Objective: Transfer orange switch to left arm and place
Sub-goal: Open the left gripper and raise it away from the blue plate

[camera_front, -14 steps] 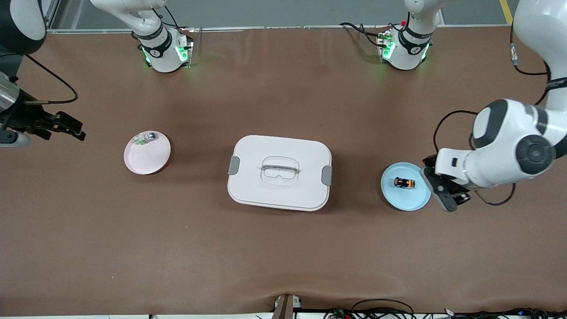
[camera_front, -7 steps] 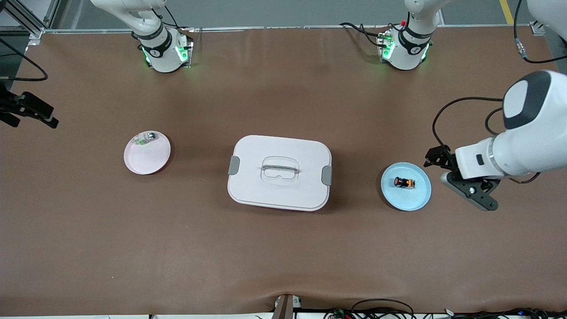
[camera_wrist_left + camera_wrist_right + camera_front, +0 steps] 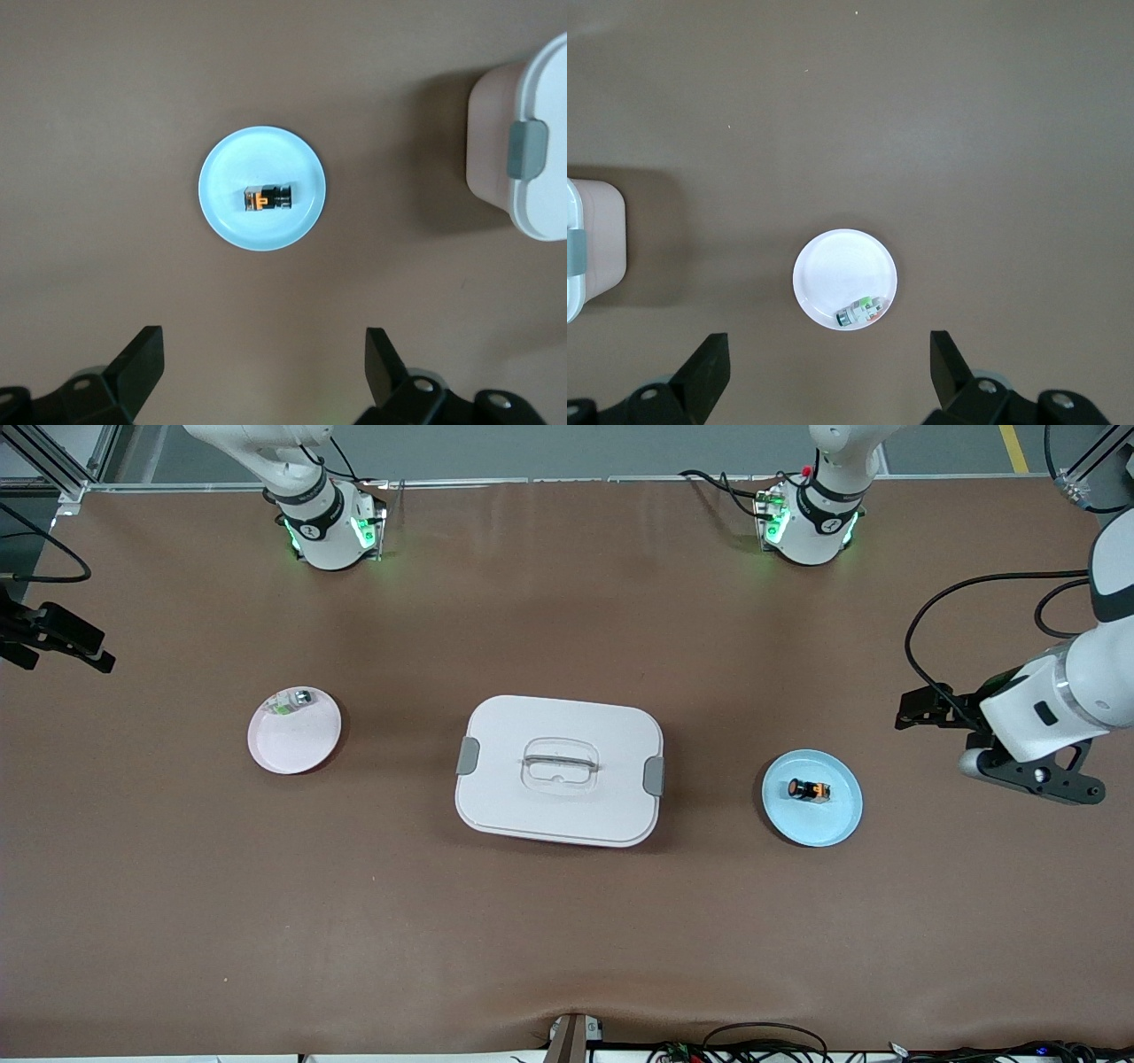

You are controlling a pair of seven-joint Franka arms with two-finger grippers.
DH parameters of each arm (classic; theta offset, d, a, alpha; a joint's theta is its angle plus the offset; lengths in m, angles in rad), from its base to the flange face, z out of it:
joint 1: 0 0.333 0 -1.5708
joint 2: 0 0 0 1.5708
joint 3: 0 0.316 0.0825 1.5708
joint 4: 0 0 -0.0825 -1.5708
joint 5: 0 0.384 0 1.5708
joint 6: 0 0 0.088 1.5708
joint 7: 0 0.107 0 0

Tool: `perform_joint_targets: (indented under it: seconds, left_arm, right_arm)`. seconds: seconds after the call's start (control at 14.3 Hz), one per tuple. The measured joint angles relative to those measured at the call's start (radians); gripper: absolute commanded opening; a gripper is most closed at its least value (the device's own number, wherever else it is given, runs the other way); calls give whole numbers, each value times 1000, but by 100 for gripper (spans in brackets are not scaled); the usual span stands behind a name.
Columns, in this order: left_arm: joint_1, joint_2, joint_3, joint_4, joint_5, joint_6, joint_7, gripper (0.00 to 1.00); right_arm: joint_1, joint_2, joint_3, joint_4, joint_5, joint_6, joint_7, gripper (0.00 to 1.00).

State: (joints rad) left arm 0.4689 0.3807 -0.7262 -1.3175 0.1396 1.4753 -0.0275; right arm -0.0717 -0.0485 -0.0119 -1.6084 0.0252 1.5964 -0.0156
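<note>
The orange switch (image 3: 809, 790) lies on its side on the blue plate (image 3: 837, 822) toward the left arm's end of the table (image 3: 567, 921) — the box (image 3: 559, 770) mid-table. The left gripper (image 3: 264, 376) and right gripper (image 3: 828, 372) both hang wide open, empty, over the table's end edges.

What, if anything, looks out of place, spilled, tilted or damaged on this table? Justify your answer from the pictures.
Nothing stands out. The orange switch lies on its side on the blue plate, the green-and-silver part sits on the pink plate, and the box stands closed between them. The left gripper and right gripper are open and empty.
</note>
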Motion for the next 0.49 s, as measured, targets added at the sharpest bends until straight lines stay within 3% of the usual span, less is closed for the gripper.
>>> perform_joint_targets:
  seconds: [0.28,0.49]
  left_arm:
    - [-12,1,-52,-1,-4,-13,-258,100]
    - [-21,-4,-67,-1,-4,-18,-315,100]
  right_arm:
    - [0,0,8,5,0,-14,0,100]
    - [0,0,12,5,0,-35,0,100]
